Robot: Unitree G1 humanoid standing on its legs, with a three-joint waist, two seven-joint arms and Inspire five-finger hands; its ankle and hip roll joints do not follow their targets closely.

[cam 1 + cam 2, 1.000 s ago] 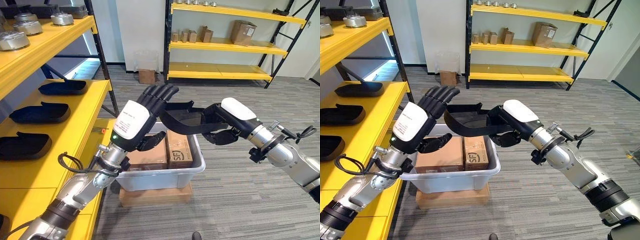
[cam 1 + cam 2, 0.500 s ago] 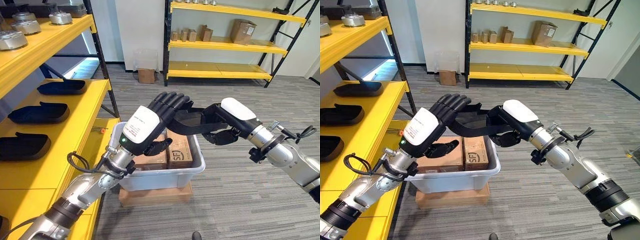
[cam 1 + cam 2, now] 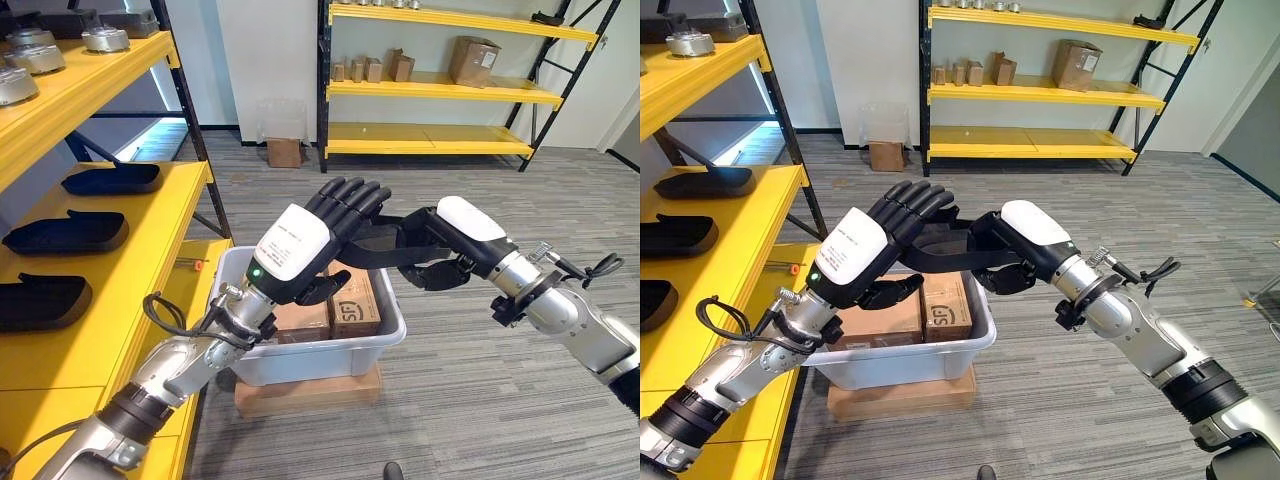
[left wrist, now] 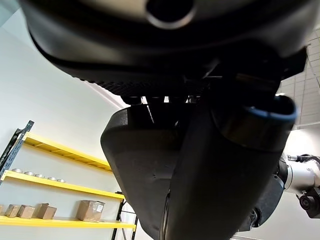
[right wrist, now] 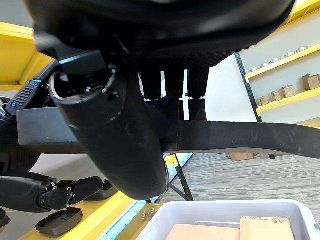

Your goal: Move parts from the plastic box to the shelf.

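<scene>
From the left eye view, mid-frame, the right hand (image 3: 440, 262) is clamped on one end of a long black part (image 3: 385, 240), holding it level above the plastic box (image 3: 320, 355), which sits lower centre on a flat cardboard slab (image 3: 310, 388). The left hand (image 3: 320, 235) reaches in from lower left, fingers straight and spread against the part's other end, seemingly to take some of its weight for a handover. Two cardboard cartons (image 3: 350, 303) rest in the box. The yellow shelf (image 3: 150, 240) runs along the left edge, with similar black parts (image 3: 65, 232) already laid in a row, so this one probably goes beside them. The right eye view shows the same: the part (image 3: 950, 240) bridges both hands above the box (image 3: 900, 360). In the left wrist view, the part (image 4: 145, 170) lies right against the palm with the thumb (image 4: 225, 175) over it; I judge the hand open, not yet closed round it. In the right wrist view, the thumb (image 5: 115, 130) and fingers (image 5: 175, 95) pinch the part (image 5: 240, 140) above the box (image 5: 220, 212).
</scene>
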